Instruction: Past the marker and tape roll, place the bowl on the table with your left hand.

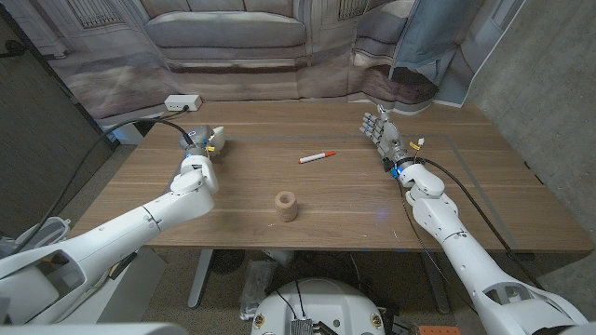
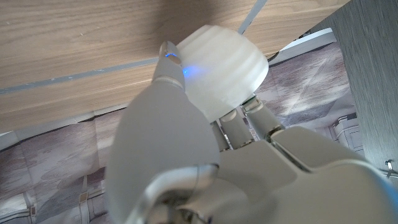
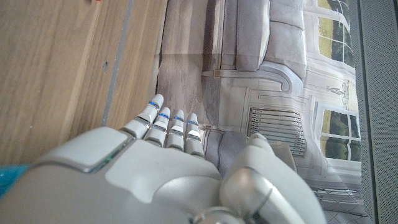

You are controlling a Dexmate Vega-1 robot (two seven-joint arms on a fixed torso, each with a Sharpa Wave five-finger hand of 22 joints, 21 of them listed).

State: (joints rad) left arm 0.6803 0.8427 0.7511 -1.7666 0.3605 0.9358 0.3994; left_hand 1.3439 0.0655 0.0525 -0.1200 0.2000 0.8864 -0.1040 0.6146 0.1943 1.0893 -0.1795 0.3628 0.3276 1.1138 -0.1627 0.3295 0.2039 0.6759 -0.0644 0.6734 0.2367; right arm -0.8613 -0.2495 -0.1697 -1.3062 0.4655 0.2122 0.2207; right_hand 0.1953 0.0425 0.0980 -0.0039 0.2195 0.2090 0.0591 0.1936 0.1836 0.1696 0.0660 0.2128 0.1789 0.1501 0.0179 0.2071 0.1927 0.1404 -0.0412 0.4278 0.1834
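Overall, wooden table [image 1: 307, 200] before printed backdrop [image 1: 233, 37]

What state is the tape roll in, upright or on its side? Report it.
On end: in the head view the tape roll stands on the table with its hole facing up, nearer the robot than the marker.

wooden table [image 1: 484, 200] | marker [image 1: 318, 156] lying far of centre | tape roll [image 1: 286, 206] standing near of centre, well apart from marker | white power strip [image 1: 182, 101] at far left edge
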